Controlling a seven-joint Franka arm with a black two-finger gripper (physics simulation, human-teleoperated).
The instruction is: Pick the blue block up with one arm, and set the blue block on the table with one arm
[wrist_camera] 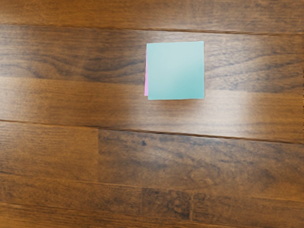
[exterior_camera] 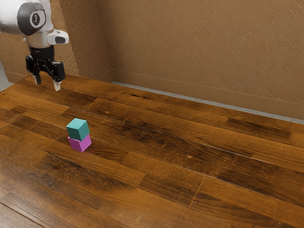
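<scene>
The blue block [exterior_camera: 78, 129], teal in tone, rests on top of a pink block [exterior_camera: 80, 144] that stands on the wooden table [exterior_camera: 156, 156]. My gripper [exterior_camera: 47, 86] hangs high over the table in the exterior view's upper left, its two fingers apart and nothing between them. It is well above the blocks and touches neither. From above, in the wrist view, the blue block [wrist_camera: 175, 71] covers nearly all of the pink block [wrist_camera: 146, 76], of which a thin strip shows along one side.
Bare wooden planks surround the two stacked blocks. A brown textured wall [exterior_camera: 204, 52] rises behind the table's far edge, with a wall corner behind the arm.
</scene>
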